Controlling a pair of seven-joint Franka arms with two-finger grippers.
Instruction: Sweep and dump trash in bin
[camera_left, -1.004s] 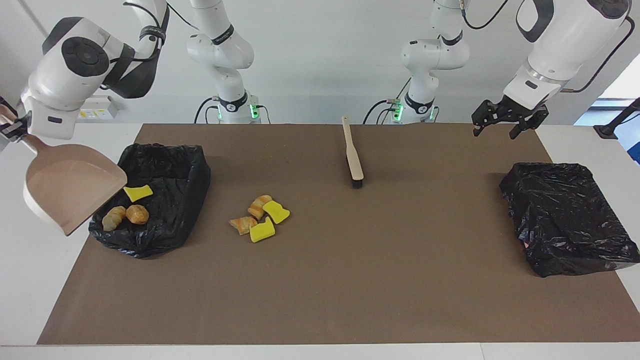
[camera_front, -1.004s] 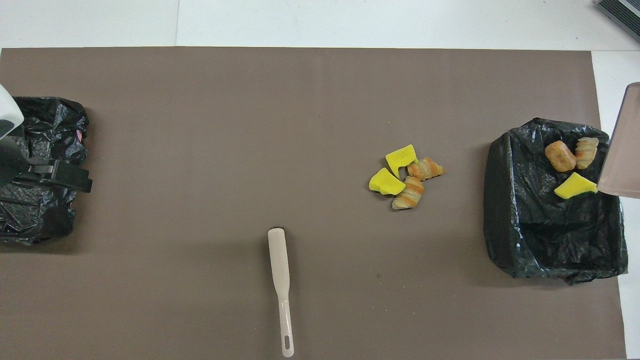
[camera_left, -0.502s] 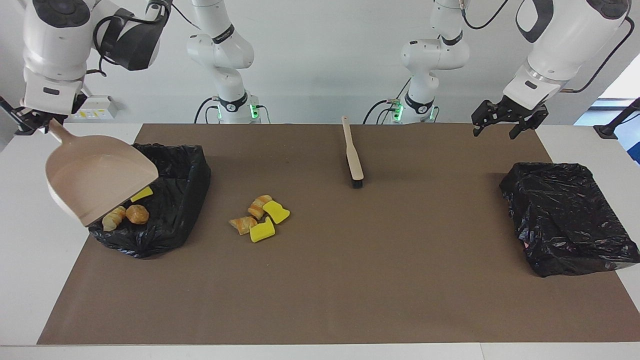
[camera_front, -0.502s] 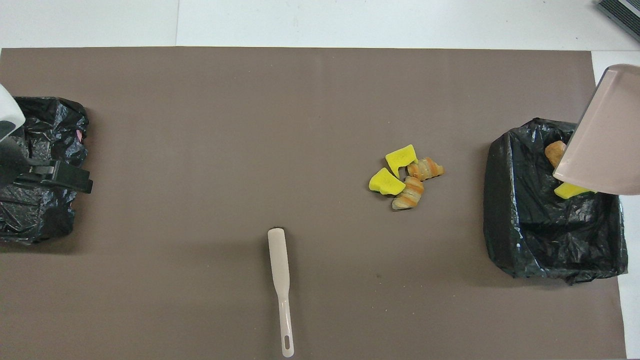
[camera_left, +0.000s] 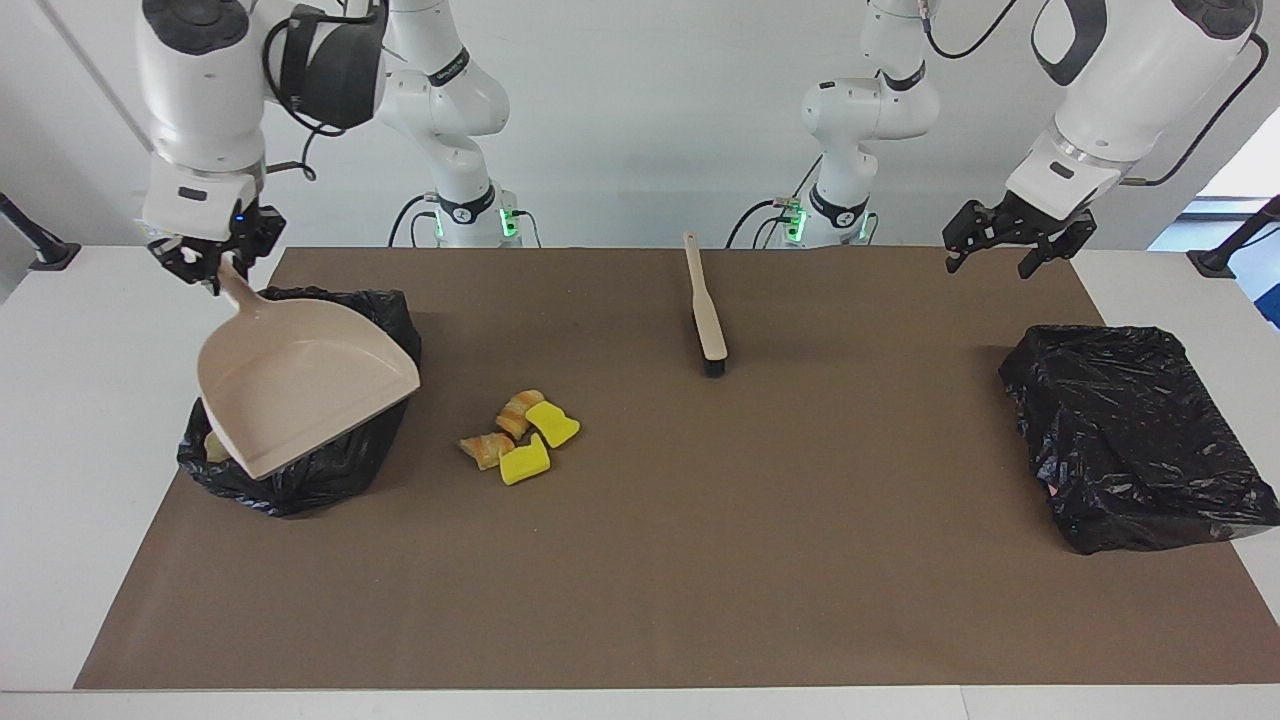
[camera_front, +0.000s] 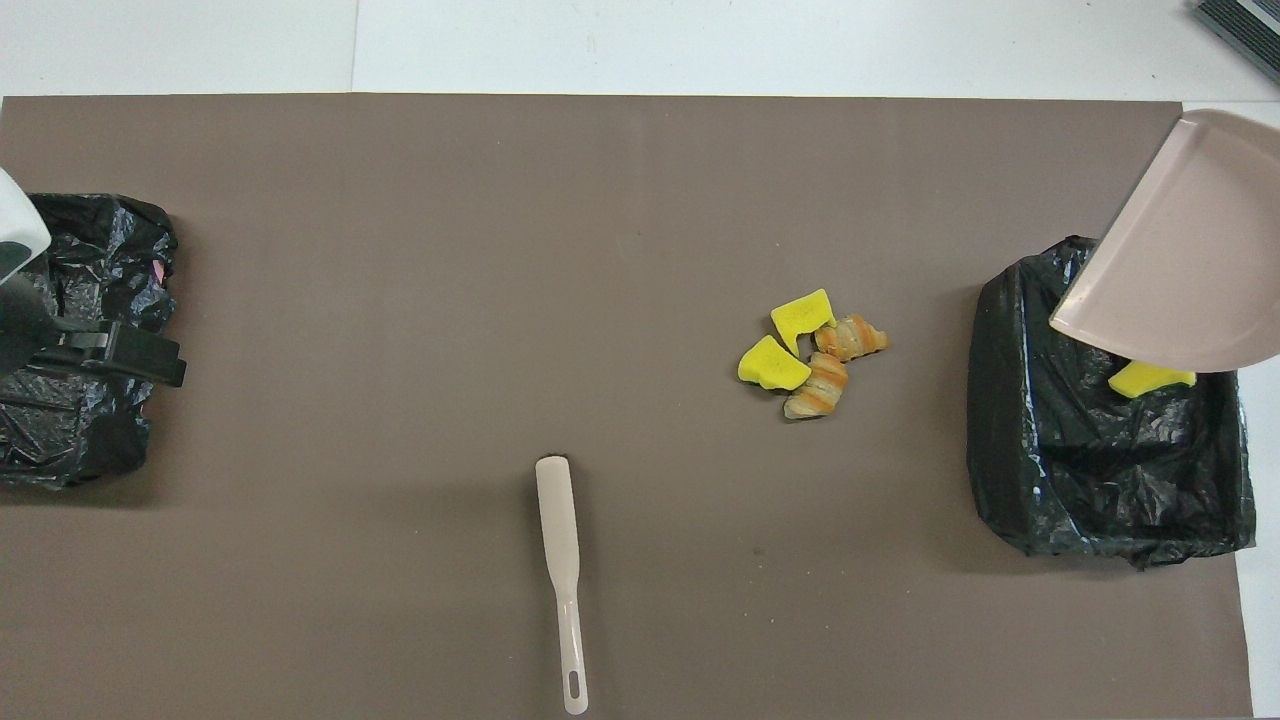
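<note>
The right gripper (camera_left: 213, 272), clamped on the beige plastic dustpan (camera_left: 300, 385), has swung it emptied above the black-lined bin (camera_left: 330, 470), while four yellow-and-tan trash chunks (camera_left: 520, 435) remain unswept.

No legible txt, labels, brands or nos. anywhere; arm-joint markings too small to read.

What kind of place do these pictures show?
Probably a robot laboratory: two white arms stand at a table with a brown mat; the right hand holds a dustpan over a lined bin.
</note>
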